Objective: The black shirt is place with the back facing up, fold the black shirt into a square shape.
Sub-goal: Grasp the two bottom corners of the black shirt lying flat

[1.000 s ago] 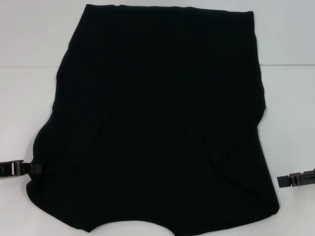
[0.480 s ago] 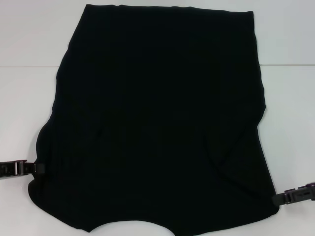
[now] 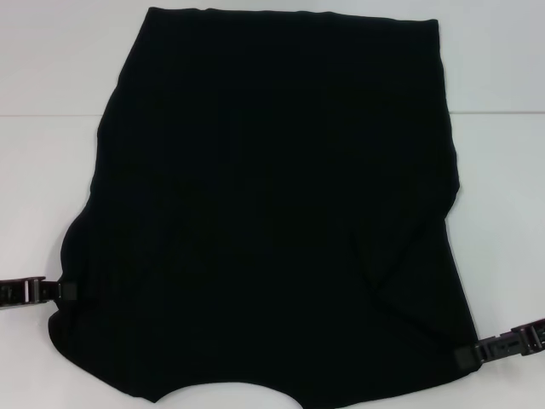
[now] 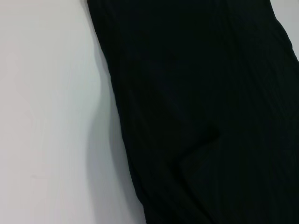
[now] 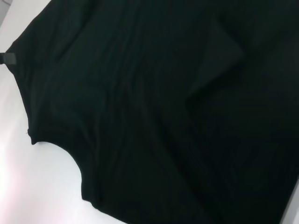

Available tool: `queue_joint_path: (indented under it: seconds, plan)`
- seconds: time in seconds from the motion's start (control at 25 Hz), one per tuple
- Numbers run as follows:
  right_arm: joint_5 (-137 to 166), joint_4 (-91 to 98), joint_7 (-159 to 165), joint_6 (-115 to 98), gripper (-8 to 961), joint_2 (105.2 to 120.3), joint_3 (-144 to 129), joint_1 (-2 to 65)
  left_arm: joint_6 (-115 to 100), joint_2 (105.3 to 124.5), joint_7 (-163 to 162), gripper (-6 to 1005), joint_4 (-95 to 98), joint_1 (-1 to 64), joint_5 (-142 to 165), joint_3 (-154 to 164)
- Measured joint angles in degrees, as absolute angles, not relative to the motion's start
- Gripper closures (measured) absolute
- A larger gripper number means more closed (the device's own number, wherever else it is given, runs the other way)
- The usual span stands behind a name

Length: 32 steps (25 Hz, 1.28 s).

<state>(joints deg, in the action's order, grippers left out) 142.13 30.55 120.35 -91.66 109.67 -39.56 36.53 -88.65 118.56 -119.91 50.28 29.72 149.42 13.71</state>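
Observation:
The black shirt point(image 3: 272, 196) lies flat on the white table point(image 3: 51, 77), plain side up, with its sleeves folded in. The hem is at the far side and the curved neckline at the near edge. My left gripper point(image 3: 66, 291) lies low at the shirt's left edge, near the shoulder, touching the cloth. My right gripper point(image 3: 467, 357) sits at the shirt's near right corner, against the fabric edge. The left wrist view shows the shirt's point(image 4: 210, 116) side edge on the table. In the right wrist view I see the shirt point(image 5: 163, 116), its neckline curve and a folded flap.
Bare white table surrounds the shirt on the left, right and far sides. A faint seam line point(image 3: 494, 112) crosses the tabletop behind the shirt's middle. The shirt's near edge runs out of the head view at the bottom.
My right gripper has moved nearer and inward, from bare table beside the shirt to its near right corner. The left gripper and the shirt have stayed in place.

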Motion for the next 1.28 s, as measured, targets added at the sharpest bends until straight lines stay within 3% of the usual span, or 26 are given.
queue_joint_path:
  seconds: [0.48, 1.28]
  plan:
    - [142.13, 30.72, 121.79, -90.11, 102, 109.09, -39.88, 36.09, -88.42, 118.56, -119.79, 931, 50.28, 29.75, 149.42, 13.71]
    - [142.12, 30.94, 122.42, -91.56, 177, 111.82, -40.36, 38.42, -88.15, 118.26, -119.45, 913, 50.27, 29.92, 148.62, 13.63]
